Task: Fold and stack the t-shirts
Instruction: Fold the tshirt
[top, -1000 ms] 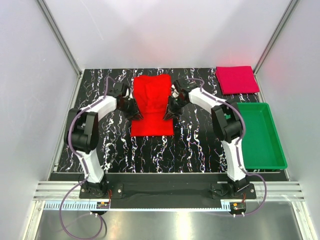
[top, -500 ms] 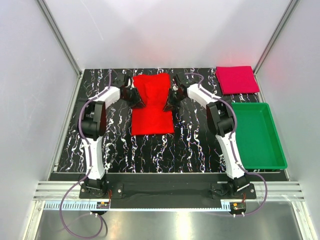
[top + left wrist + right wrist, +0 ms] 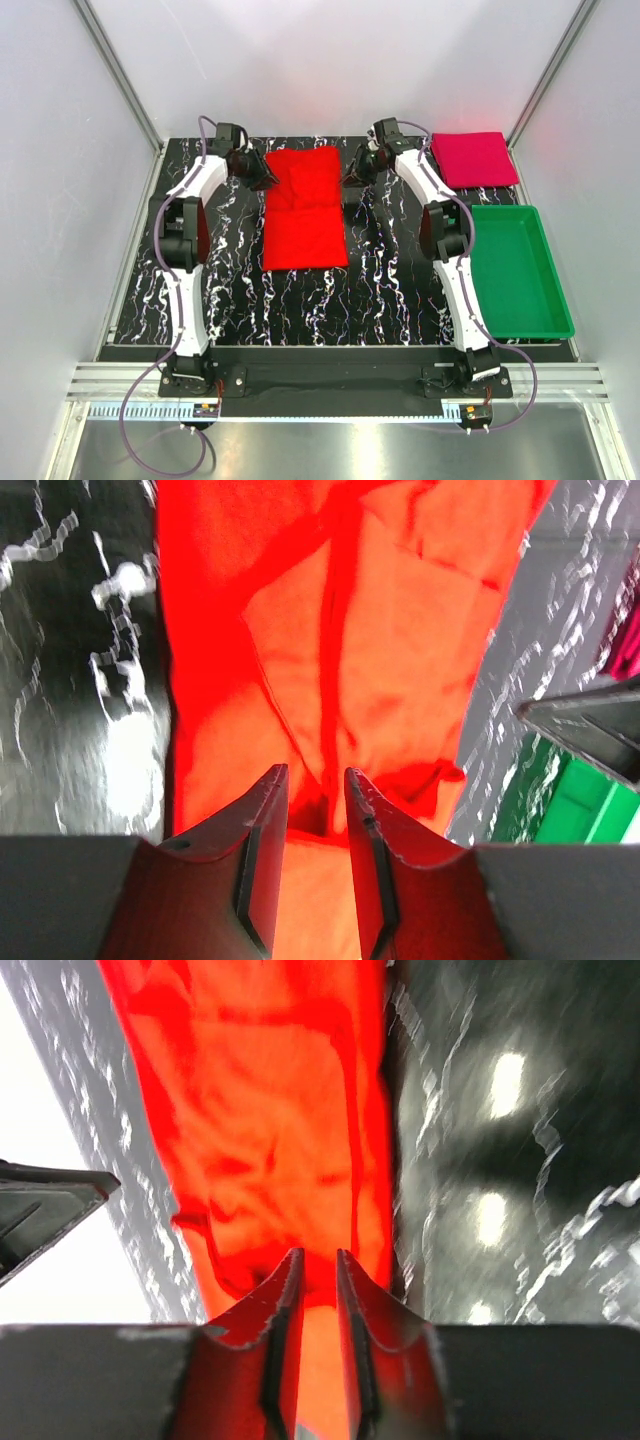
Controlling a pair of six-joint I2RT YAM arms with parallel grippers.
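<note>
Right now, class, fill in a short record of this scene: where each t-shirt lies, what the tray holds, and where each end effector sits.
red t-shirt: middle of the table, partly folded, lying flat
crimson t-shirt: folded, far right corner, apart from the red one
green tray: right side, empty
left end effector: at the red t-shirt's far left edge, grip unclear
right end effector: at its far right edge, grip unclear
stack: not yet made
</note>
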